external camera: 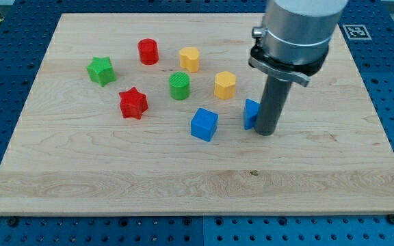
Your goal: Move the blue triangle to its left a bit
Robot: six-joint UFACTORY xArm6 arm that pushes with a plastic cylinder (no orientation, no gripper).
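The blue triangle (pixel 251 113) lies on the wooden board, right of centre, partly hidden behind the rod. My tip (pixel 266 132) rests on the board, touching the triangle's right side. A blue cube (pixel 204 124) sits a little to the left of the triangle.
A yellow hexagon (pixel 225 85) lies just above and left of the triangle. Further left are a green cylinder (pixel 179 86), a yellow heart (pixel 189 59), a red cylinder (pixel 148 52), a red star (pixel 133 103) and a green star (pixel 101 70). The board's right edge (pixel 382 130) is well away.
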